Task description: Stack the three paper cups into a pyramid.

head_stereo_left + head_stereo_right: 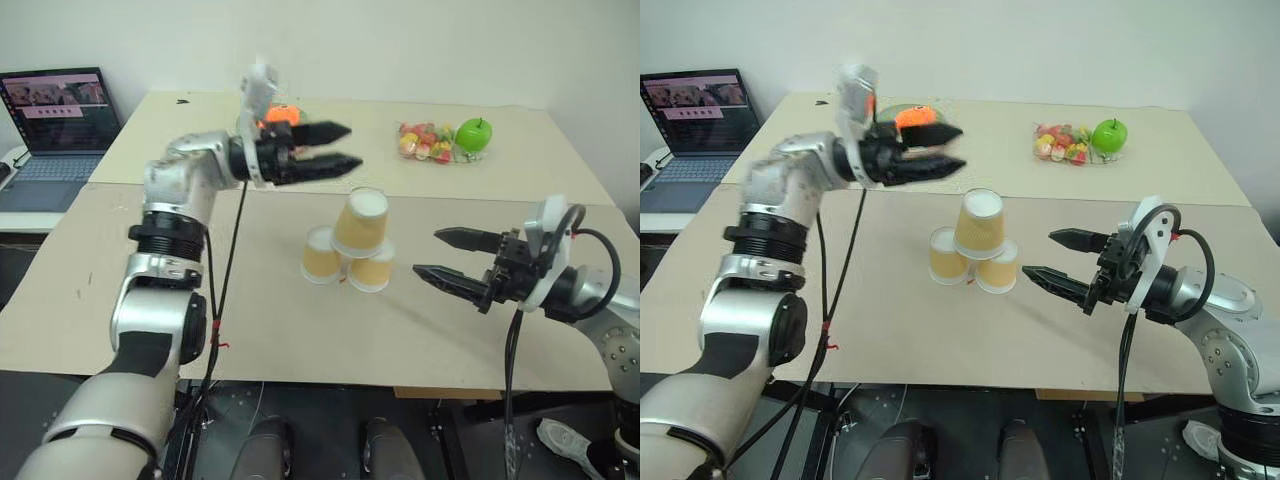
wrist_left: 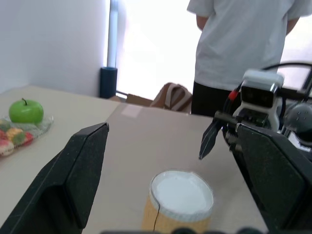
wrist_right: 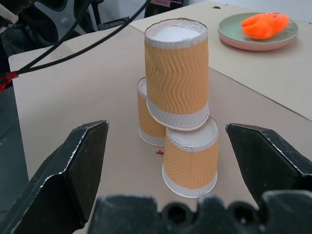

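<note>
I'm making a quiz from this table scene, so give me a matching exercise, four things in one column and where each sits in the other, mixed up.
Things:
1. top cup
2. green apple
3. orange toy
4. laptop

Places:
A. on the green plate
B. tilted on the two base cups
C. far left, beside the table
D. beside the candies

Pairs: 1-B, 2-D, 3-A, 4-C

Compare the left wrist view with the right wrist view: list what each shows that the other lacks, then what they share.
Left wrist view alone: a green apple, a person in a white shirt, the right gripper. Right wrist view alone: two base cups, a plate with an orange thing. Shared: the top cup, upside down, and the table.
</note>
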You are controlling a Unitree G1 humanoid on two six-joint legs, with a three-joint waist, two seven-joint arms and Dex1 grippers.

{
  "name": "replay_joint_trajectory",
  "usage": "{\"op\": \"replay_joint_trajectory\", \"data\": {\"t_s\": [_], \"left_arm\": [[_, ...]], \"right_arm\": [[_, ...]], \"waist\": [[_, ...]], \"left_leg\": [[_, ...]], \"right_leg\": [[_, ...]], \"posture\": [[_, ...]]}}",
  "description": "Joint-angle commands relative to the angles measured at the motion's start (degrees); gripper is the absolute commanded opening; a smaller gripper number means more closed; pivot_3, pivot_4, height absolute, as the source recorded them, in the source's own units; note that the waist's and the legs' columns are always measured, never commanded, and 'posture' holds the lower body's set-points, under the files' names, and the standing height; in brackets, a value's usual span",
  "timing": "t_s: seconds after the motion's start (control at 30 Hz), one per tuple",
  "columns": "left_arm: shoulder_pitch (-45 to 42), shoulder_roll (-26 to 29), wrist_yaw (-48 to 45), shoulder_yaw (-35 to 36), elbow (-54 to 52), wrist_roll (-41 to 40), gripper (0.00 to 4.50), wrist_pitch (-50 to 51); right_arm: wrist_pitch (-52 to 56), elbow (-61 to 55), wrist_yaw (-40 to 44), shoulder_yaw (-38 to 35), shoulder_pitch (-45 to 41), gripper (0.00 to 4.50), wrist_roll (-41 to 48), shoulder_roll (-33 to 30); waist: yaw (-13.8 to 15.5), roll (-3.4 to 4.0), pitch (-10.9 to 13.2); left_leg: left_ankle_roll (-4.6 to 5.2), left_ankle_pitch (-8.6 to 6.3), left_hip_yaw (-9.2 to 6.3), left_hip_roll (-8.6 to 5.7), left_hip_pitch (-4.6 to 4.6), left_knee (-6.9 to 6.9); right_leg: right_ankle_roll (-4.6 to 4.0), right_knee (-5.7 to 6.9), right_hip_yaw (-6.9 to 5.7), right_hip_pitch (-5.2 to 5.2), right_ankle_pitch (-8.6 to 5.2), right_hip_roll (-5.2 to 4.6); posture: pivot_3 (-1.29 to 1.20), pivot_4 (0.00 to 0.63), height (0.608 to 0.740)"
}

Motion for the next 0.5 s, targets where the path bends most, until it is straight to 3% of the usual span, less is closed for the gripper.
{"op": "replay_joint_trajectory", "data": {"t_s": [0.03, 0.23, 0.3, 0.5], "left_arm": [[4.37, 2.89, 6.39, 5.04, -6.99, -3.60, 4.47, 5.04], [17.93, 3.67, 23.12, 10.41, -16.09, -0.31, 4.47, 3.14], [20.91, 2.76, 31.41, 12.05, -17.37, 1.56, 4.47, 2.75], [30.11, 0.66, 41.84, 16.02, -24.46, -0.37, 4.47, 4.60]], "right_arm": [[-0.90, -0.31, 0.29, -2.24, -0.62, 4.50, 1.16, -0.84], [-2.65, 1.54, -3.83, -4.29, 1.99, 4.50, -2.27, 0.56], [-3.69, 2.99, -8.00, -5.64, 2.75, 4.50, -4.47, 1.95], [-7.52, 5.38, -20.18, -9.80, 6.44, 4.50, -12.76, 6.48]], "waist": [[-0.14, 0.01, 0.00], [-0.12, 0.01, -0.01], [0.06, -0.01, 0.00], [0.69, -0.04, 0.00]], "left_leg": [[0.00, 0.00, 0.00, 0.00, 0.02, 0.00], [-0.05, 0.03, -0.02, 0.01, 0.12, -0.03], [-0.05, 0.03, -0.02, 0.00, 0.11, -0.03], [-0.09, 0.05, -0.01, -0.02, 0.08, -0.01]], "right_leg": [[0.00, 0.00, 0.01, 0.01, 0.00, 0.00], [0.00, 0.03, 0.04, 0.09, 0.00, 0.00], [0.00, 0.04, 0.03, 0.08, 0.00, 0.00], [0.01, 0.04, 0.01, 0.09, 0.02, -0.03]], "posture": [[0.00, 0.150, 0.676], [0.00, 0.150, 0.676], [0.00, 0.150, 0.676], [0.00, 0.150, 0.676]]}}
